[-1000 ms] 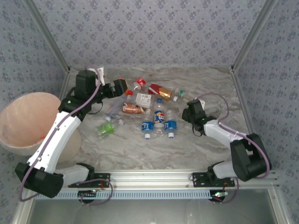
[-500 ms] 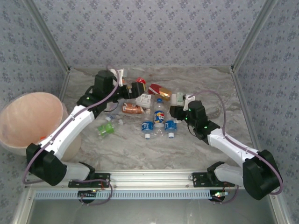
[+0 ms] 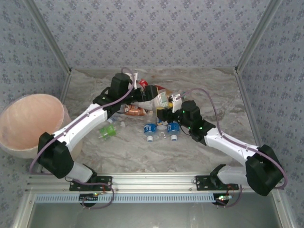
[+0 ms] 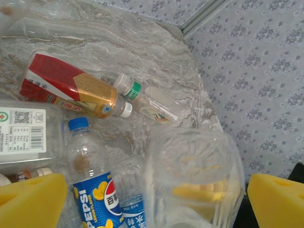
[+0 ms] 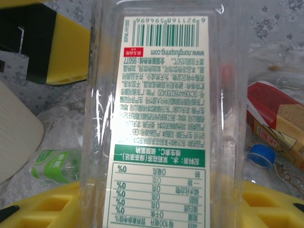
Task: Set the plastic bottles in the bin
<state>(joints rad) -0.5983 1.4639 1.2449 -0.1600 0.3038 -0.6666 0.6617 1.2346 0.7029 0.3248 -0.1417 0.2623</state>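
Handover, pending: right gripper (image 5: 159,209), clamped on clear white-labelled bottle (image 5: 161,95), has swung toward the bin (image 3: 28,124); left gripper (image 4: 154,202), spread wide, apparently brackets its base.

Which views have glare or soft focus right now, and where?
Top external: even diffuse light, faint shadows, no glare. Right wrist: bright streaks run down the clear bottle, label legible, background soft. Left wrist: Pepsi bottle crisp, the end-on bottle nearest the lens hazy.
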